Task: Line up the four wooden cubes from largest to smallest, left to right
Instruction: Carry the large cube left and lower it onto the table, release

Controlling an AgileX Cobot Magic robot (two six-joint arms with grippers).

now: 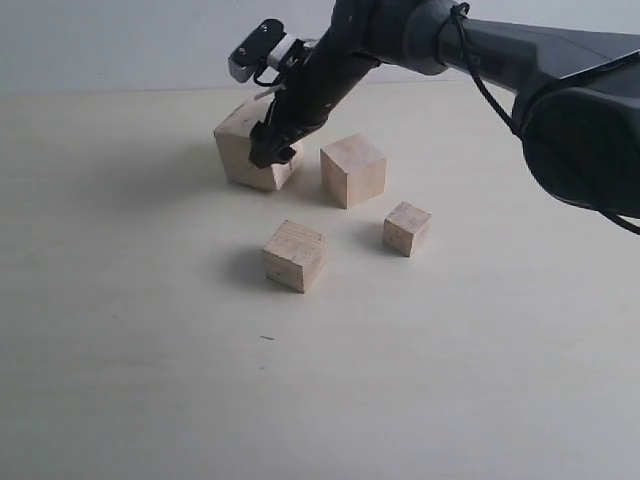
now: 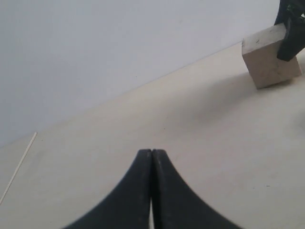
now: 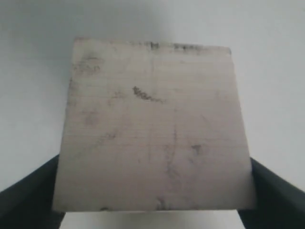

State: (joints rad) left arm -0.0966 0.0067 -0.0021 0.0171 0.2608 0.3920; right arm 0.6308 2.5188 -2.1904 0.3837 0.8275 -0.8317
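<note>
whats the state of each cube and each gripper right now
right gripper: shut on the largest cube
left gripper: shut, empty
largest cube: gripped, tilted
second-largest cube: flat on the table, ungripped
third cube: flat on the table, ungripped
smallest cube: flat on the table, ungripped

Extended from upper right across the middle at the right arm (image 1: 480, 45), wrist pitched downward. Clamped at the right gripper (image 1: 272, 150) on opposite sides of the largest cube (image 1: 238, 150), one dark finger per side. Closed fully at the left gripper (image 2: 151, 160), fingertips touching.
</note>
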